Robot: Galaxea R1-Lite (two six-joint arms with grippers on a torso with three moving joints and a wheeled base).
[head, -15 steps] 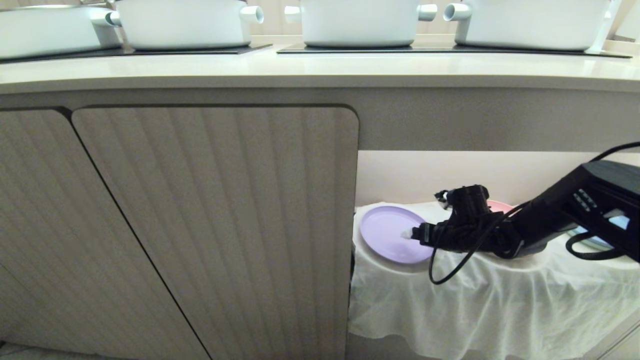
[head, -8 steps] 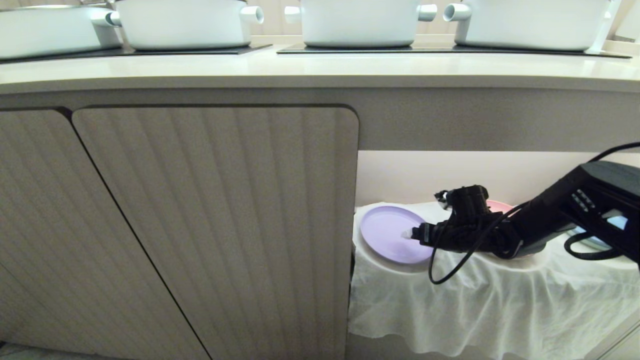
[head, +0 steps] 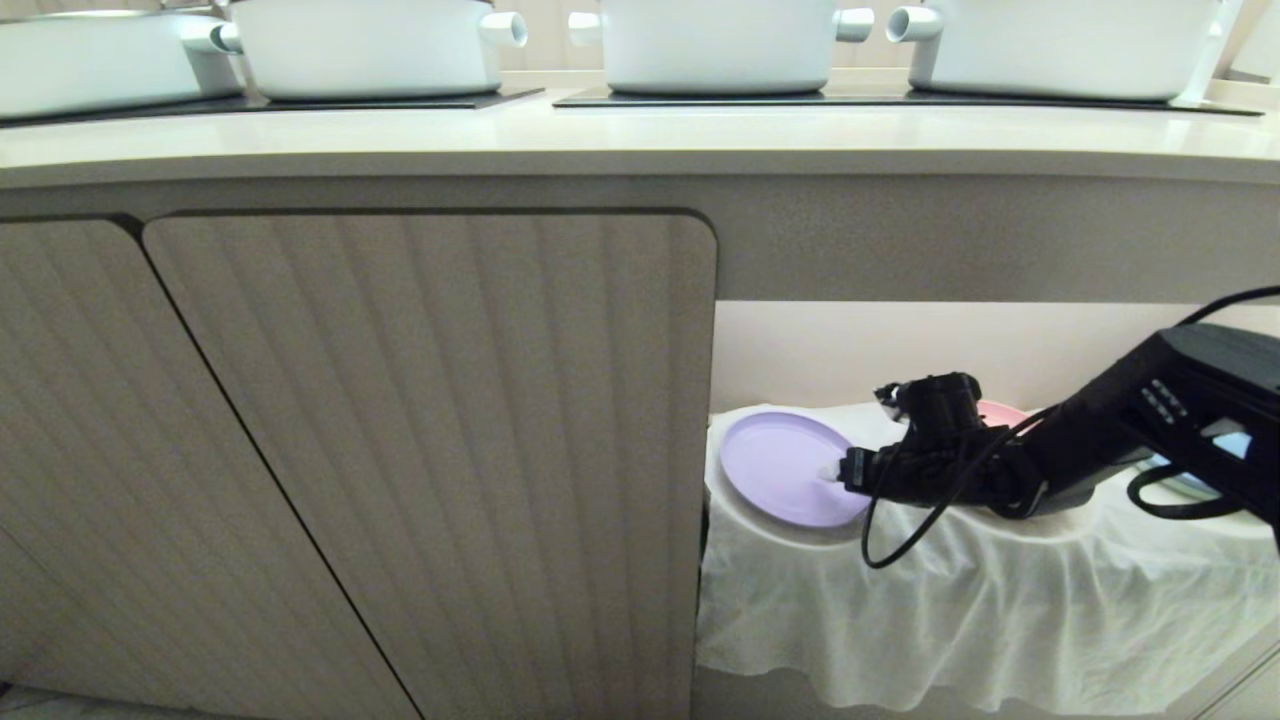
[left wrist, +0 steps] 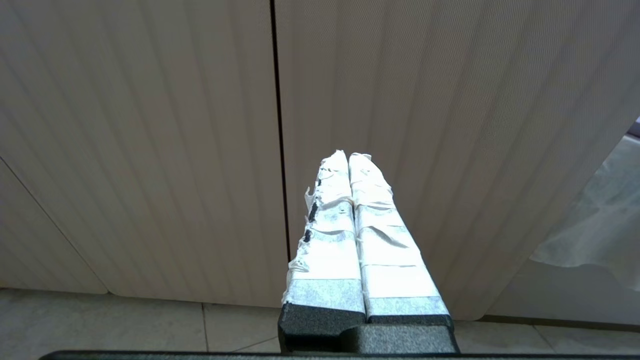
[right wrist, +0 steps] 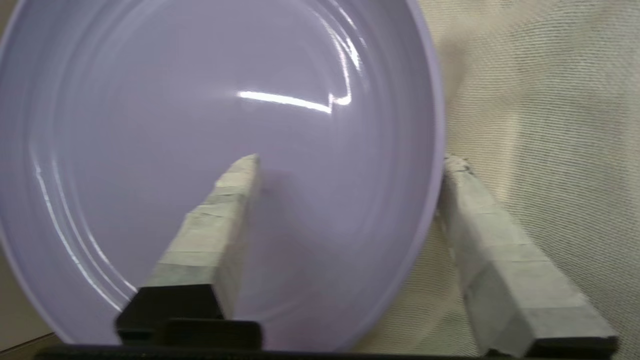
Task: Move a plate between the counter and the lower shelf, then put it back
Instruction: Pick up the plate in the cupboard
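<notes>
Right wrist view alone shows right tool [right wrist: 350, 160] apparently straddling plate [right wrist: 200, 125] rim.

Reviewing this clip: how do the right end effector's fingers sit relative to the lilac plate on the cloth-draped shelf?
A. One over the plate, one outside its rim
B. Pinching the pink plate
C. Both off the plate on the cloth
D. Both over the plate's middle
A: in the right wrist view one finger lies over the lilac plate and the other stands outside its rim over the white cloth, the right end effector open.
</notes>
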